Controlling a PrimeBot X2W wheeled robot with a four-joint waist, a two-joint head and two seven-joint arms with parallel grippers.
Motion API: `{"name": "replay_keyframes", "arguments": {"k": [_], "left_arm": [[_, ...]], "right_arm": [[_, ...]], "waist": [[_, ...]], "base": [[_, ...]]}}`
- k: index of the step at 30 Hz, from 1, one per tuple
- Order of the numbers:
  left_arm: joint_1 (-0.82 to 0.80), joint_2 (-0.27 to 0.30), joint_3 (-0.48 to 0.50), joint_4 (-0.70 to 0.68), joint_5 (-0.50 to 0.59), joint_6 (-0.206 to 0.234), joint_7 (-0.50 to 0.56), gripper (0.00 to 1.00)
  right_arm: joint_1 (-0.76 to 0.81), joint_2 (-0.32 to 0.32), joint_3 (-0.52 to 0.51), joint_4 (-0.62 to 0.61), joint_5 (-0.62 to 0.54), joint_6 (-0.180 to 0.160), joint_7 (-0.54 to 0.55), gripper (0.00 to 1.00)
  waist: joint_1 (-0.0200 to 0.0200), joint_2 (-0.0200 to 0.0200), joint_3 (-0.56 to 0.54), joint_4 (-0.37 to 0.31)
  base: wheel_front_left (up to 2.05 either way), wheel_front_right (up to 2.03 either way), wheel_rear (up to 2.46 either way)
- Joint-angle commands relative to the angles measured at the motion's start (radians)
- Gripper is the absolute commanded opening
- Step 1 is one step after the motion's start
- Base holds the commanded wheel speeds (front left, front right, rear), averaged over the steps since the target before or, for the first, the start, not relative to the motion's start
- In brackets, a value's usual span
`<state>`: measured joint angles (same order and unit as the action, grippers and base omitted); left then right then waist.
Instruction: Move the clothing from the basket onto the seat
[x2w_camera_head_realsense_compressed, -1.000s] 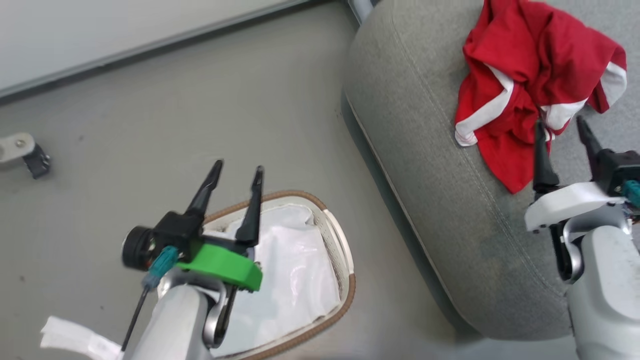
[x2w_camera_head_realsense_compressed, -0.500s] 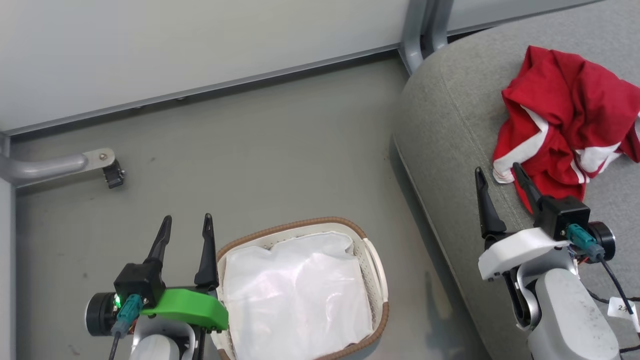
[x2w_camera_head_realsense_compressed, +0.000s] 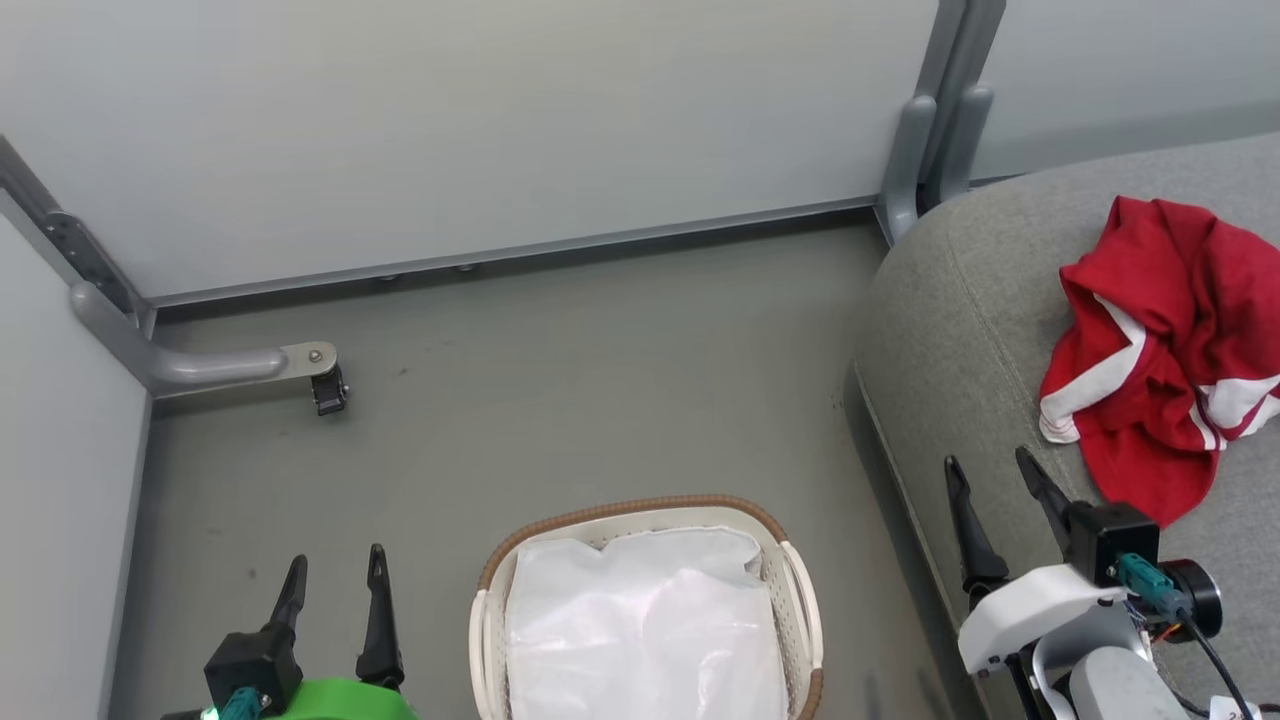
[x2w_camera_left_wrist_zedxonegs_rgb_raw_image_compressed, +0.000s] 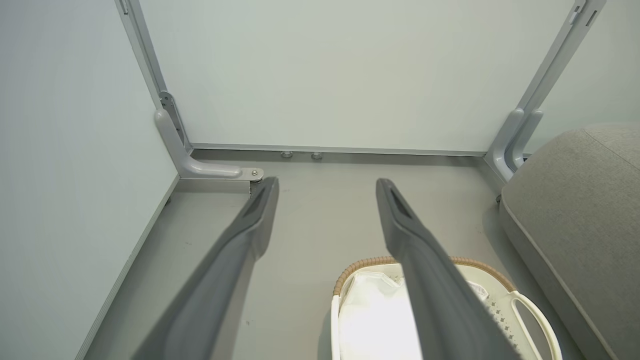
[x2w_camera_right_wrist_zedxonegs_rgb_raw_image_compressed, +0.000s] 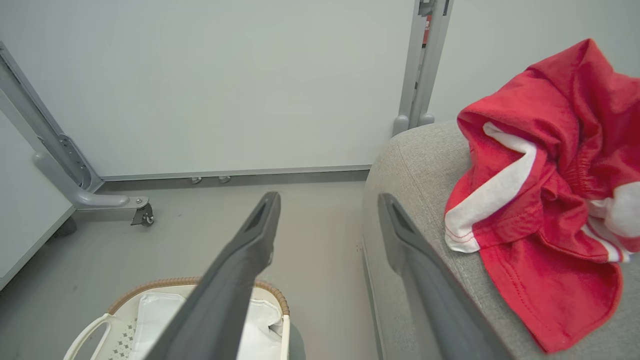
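- Clothing (x2w_camera_head_realsense_compressed: 1170, 340), red with white bands: heaped on top of seat (x2w_camera_head_realsense_compressed: 960, 330), near its rounded corner.
- Basket (x2w_camera_head_realsense_compressed: 640, 505): on floor beside seat, white lining inside.
- Right gripper (x2w_camera_head_realsense_compressed: 988, 460): over seat's edge, just beside clothing, fingers spread wide, holding nothing.
- Left gripper (x2w_camera_head_realsense_compressed: 336, 556): beyond basket from seat, fingers spread wide, empty.

The basket (x2w_camera_head_realsense_compressed: 640, 503) is cut off below, the red garment (x2w_camera_head_realsense_compressed: 1170, 320) at right.
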<state>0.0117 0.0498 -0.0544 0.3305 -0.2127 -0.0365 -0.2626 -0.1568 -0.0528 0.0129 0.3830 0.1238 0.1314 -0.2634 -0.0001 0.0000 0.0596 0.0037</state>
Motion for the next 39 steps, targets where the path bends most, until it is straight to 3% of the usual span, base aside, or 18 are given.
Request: {"name": "replay_keyframes", "arguments": {"k": [1, 7, 8, 12, 39], "left_arm": [[0.021, 0.002, 0.008, 0.000, -0.008, -0.006, -0.003, 1.00], [0.050, 0.002, 0.024, -0.001, -0.043, -0.020, -0.003, 1.00], [0.038, 0.000, 0.022, 0.000, -0.041, -0.018, 0.000, 0.00], [0.040, -0.004, 0.021, 0.036, -0.045, -0.018, 0.008, 0.00], [-0.017, -0.002, 0.070, -0.005, -0.490, -0.043, 0.129, 0.00]], "right_arm": [[0.025, -0.002, -0.002, 0.002, 0.004, -0.001, -0.002, 1.00], [0.065, 0.000, 0.000, 0.009, 0.014, -0.001, -0.002, 1.00], [0.055, 0.003, 0.000, 0.009, 0.011, 0.000, 0.000, 0.00], [0.070, 0.012, -0.001, 0.042, 0.015, 0.000, 0.004, 0.00], [0.061, 0.008, -0.043, -0.020, 0.500, 0.000, 0.127, 0.00]], "waist": [[0.0001, 0.0000, -0.029, 0.025], [0.0001, 0.0000, -0.041, 0.037], [0.0001, 0.0000, -0.038, 0.033], [0.0001, 0.0000, -0.039, 0.034], [0.0001, 0.0000, -0.042, 0.026]], "base": [[0.00, 0.00, 0.00], [0.00, 0.00, 0.00], [0.00, 0.00, 0.00], [0.00, 0.00, 0.00], [0.00, 0.00, 0.00]]}}
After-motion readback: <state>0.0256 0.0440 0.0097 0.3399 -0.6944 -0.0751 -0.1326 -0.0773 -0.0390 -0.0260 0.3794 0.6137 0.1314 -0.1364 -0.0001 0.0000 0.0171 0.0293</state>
